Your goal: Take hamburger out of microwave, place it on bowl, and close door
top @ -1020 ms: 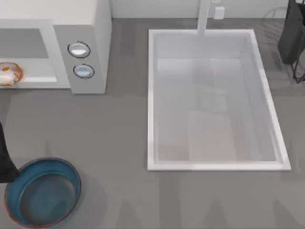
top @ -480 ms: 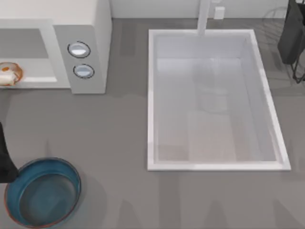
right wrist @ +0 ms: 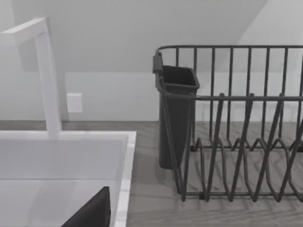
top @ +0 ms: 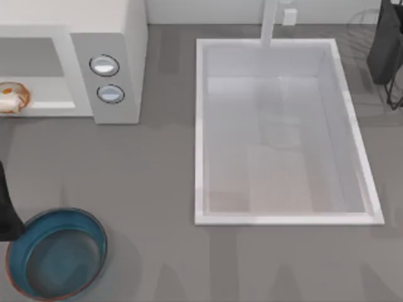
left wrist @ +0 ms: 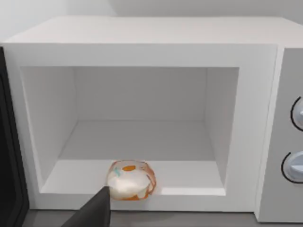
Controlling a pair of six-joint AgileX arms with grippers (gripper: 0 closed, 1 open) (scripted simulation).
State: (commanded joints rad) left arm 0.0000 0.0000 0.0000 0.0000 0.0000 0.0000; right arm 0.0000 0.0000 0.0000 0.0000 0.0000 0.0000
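Inside the microwave (left wrist: 142,47) sits the hamburger (left wrist: 130,180); bowl (top: 56,253) empty

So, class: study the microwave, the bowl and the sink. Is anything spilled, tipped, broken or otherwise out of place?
Nothing stands out. The hamburger sits upright at the front edge of the open microwave, the blue bowl stands level on the table, and the sink looks intact. No spills show.

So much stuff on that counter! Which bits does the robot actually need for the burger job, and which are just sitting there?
Part of the job:
- hamburger, at the front of the open microwave
- blue bowl, empty, near the counter's front left
- left gripper, still short of the hamburger

Just lying about:
- sink
- faucet
- dish rack
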